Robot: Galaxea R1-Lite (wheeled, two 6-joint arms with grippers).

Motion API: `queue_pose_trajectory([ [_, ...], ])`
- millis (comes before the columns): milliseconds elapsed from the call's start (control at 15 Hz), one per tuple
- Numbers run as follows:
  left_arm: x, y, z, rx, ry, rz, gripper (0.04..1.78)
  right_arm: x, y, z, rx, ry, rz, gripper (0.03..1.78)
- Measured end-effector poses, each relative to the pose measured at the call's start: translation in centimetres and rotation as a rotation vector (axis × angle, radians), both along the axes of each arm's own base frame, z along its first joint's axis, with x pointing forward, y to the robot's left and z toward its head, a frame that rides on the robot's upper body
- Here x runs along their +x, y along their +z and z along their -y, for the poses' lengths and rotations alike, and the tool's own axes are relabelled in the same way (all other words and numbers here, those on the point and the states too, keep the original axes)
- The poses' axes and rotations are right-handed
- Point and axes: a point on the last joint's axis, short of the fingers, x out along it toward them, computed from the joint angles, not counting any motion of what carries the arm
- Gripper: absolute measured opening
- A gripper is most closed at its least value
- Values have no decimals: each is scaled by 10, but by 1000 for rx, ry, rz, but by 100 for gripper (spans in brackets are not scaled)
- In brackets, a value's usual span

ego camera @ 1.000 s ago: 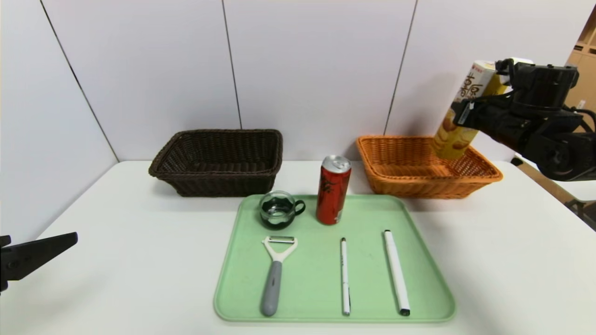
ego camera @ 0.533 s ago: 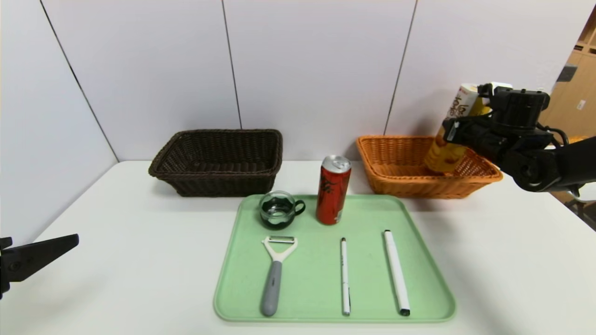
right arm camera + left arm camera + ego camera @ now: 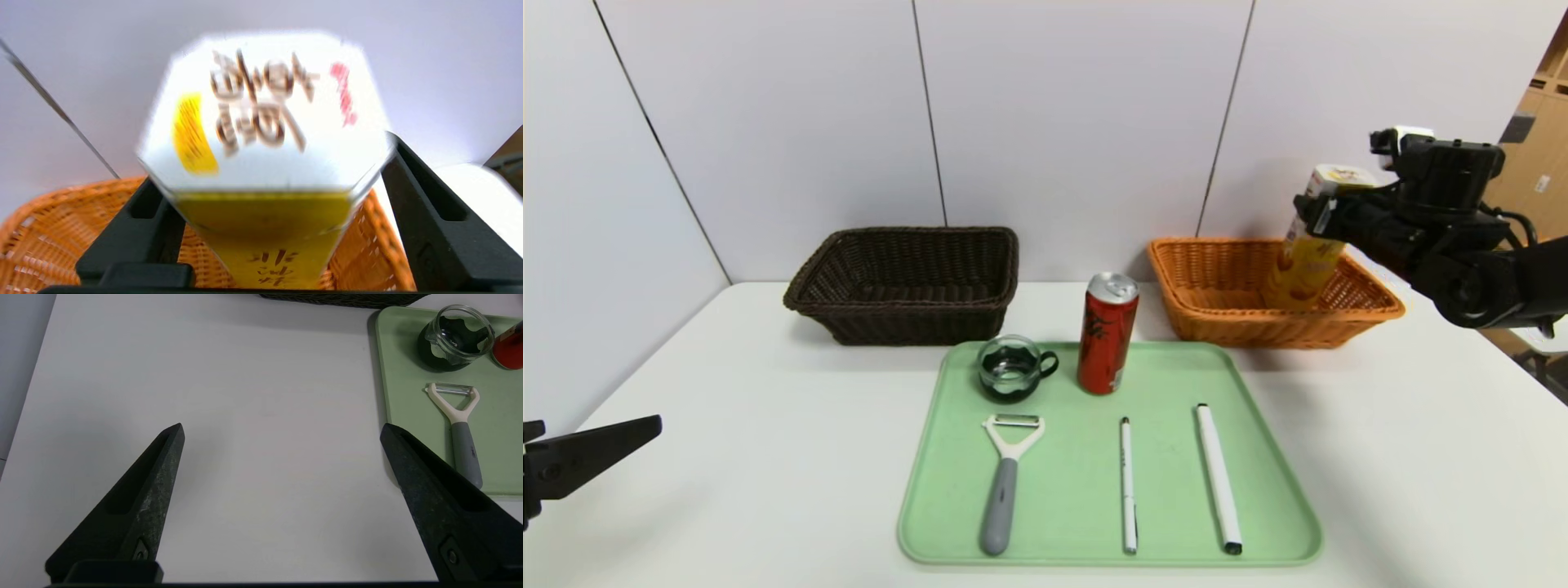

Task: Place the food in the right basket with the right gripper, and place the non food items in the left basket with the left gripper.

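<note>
The yellow snack box stands nearly upright inside the orange basket, its top between my right gripper's fingers. The right gripper is open wide around the box's upper part. The red can, glass cup, peeler, pen and marker lie on the green tray. The dark brown basket is empty at the back left. My left gripper is open and empty over the table's left side.
The tray fills the table's front middle, with the two baskets behind it against the white wall. The left wrist view shows the cup, peeler and tray edge. Bare table lies to the tray's left and right.
The right gripper lowered the tilted snack box into the orange basket, the box came upright, and the fingers opened. The left arm has not moved.
</note>
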Motion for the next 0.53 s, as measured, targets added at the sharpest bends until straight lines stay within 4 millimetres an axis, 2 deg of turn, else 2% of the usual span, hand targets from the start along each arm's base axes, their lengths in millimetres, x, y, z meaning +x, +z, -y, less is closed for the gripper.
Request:
queue_pose_trajectory([
  [133,0,0,0,0,0,1,169,-13,33,-3,-51,11,53,151],
  [267,0,0,0,0,0,1,169,-35,77,-11,-74,37,86,155],
  [400,-1,0,0,0,0,3,169,-67,116,-26,-64,91,69,159],
  [533,-2,0,0,-1,1,6,169,-104,136,-53,-22,189,-2,162],
])
